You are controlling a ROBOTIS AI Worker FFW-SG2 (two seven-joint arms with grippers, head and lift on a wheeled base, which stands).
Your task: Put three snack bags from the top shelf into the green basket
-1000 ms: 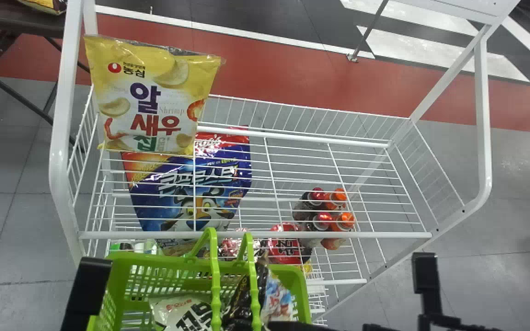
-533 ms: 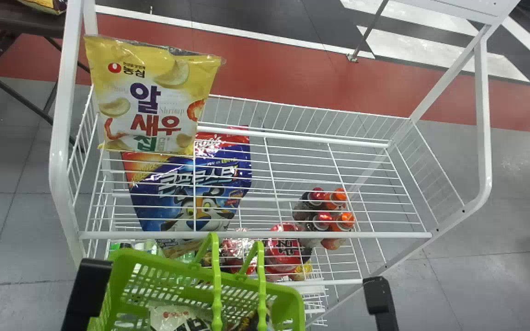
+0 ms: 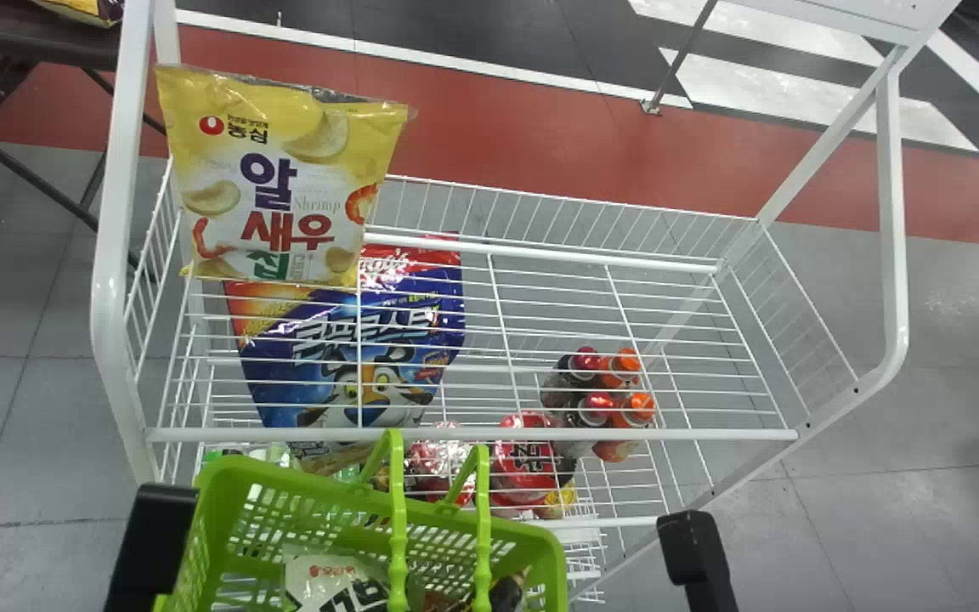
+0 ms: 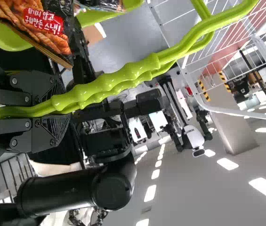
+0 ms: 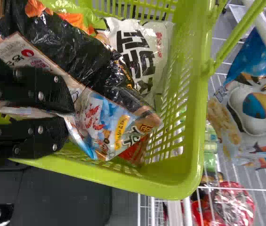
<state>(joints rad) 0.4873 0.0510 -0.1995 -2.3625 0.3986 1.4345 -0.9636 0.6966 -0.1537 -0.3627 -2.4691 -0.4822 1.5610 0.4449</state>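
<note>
My left gripper (image 3: pixel 149 544) has its wrist end at the bottom left; in its wrist view the left gripper (image 4: pixel 60 110) is shut on the basket's green handles (image 4: pixel 123 77). The green basket (image 3: pixel 302 501) hangs before the rack. My right gripper (image 3: pixel 693 552) shows its wrist end right of the basket; in its wrist view the right gripper (image 5: pixel 71 114) is starting to open around a black, white and blue snack bag (image 5: pixel 107 125), inside the basket. Beside it lies a white bag with black print (image 5: pixel 140 49). A yellow snack bag (image 3: pixel 285 178) rests at the top shelf's left end.
The white wire rack (image 3: pixel 591 433) stands ahead, with thick side posts. Under the top shelf are a blue cereal bag (image 3: pixel 353 348), red packages (image 3: pixel 523 459) and bottles with red and orange caps (image 3: pixel 617 391). A dark table (image 3: pixel 31 42) stands at the upper left.
My right arm has moved left and the bag with it has sunk lower in the basket. The basket's right side has dropped, tilting its rim. The yellow bag has stayed in place.
</note>
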